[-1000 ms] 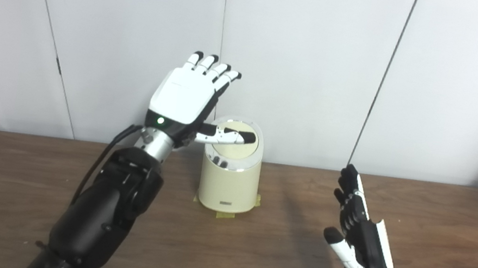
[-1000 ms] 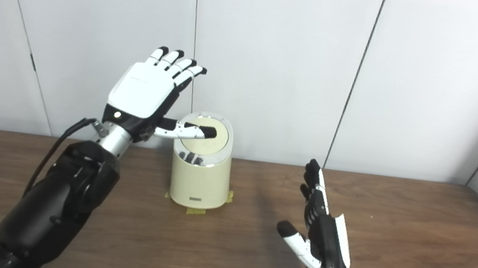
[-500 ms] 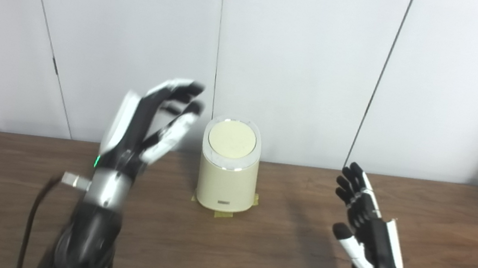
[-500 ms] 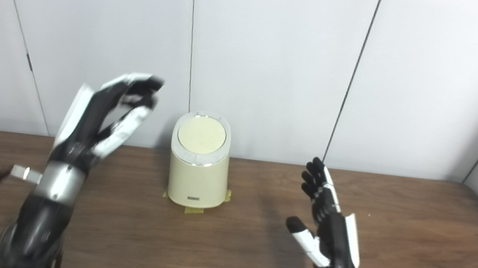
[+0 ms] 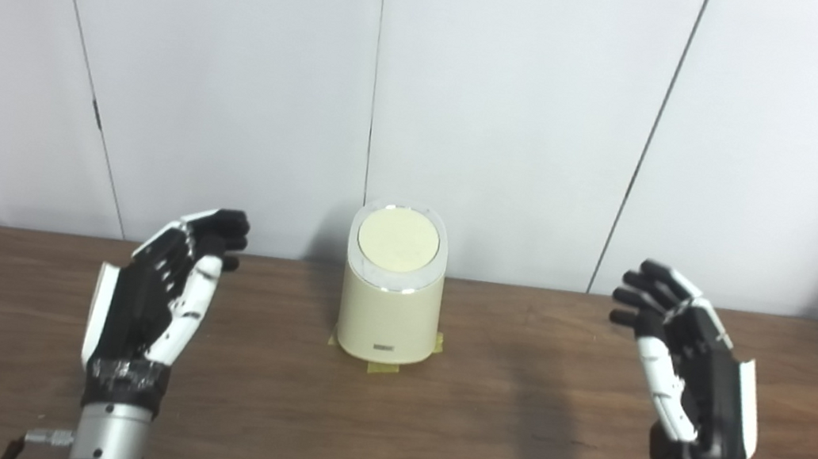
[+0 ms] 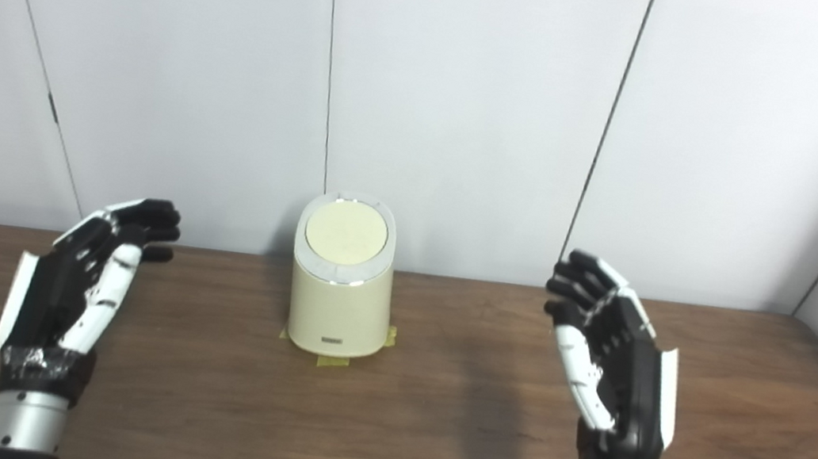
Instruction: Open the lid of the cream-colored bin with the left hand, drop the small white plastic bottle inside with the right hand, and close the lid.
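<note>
The cream-colored bin (image 5: 388, 315) stands upright at the back middle of the table, its round lid (image 5: 398, 237) flat and closed. No white bottle shows in either view. My left hand (image 5: 159, 298) is raised to the bin's left, palm facing inward, fingers partly curled, holding nothing. My right hand (image 5: 694, 390) is held up to the bin's right in the same way, half closed and empty. Both hands are well apart from the bin.
Yellow tape tabs (image 5: 381, 367) stick out under the bin's base. The brown wooden table (image 5: 427, 440) runs wall to wall, with white panel walls (image 5: 521, 117) close behind the bin.
My left hand lifted off the bin's lid, swung left and stayed raised beside the bin. The lid now lies closed. My right hand shifted right and rose a little.
</note>
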